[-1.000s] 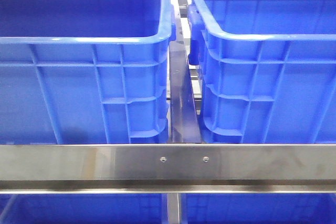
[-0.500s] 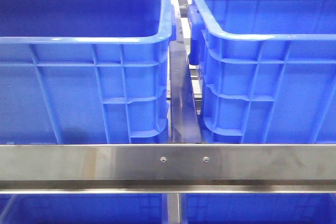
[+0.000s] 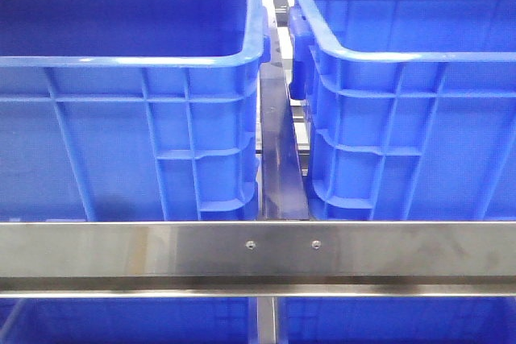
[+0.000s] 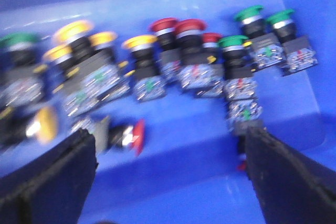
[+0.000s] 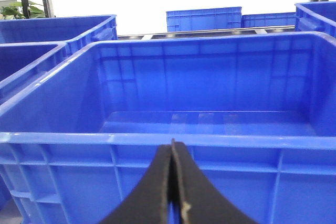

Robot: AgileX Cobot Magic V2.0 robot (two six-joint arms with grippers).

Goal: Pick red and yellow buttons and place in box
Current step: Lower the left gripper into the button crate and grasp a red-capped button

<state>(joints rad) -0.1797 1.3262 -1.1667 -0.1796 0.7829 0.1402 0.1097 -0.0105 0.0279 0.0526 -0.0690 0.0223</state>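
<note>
In the left wrist view, blurred, several push buttons lie on the floor of a blue crate (image 4: 294, 124). Red-capped buttons (image 4: 190, 25) stand in the middle of the row and one red button (image 4: 137, 136) lies on its side. Yellow-capped buttons (image 4: 139, 41) stand beside them, and another yellow button (image 4: 46, 124) lies apart from them. My left gripper (image 4: 170, 137) is open and empty above them, the tipped red button just inside one finger (image 4: 58, 182). My right gripper (image 5: 172, 146) is shut and empty, in front of the bright blue box (image 5: 210, 140), which looks empty. The box is at the right in the front view (image 3: 403, 58).
Green-capped buttons (image 4: 248, 13) stand among the others. A darker blue crate (image 3: 129, 62) stands at the left with a metal strip (image 3: 282, 159) between it and the box. A steel rail (image 3: 258, 247) runs across the front. More crates (image 5: 203, 19) stand behind.
A dark shape has come into the top left corner of the front view. The crates have not moved.
</note>
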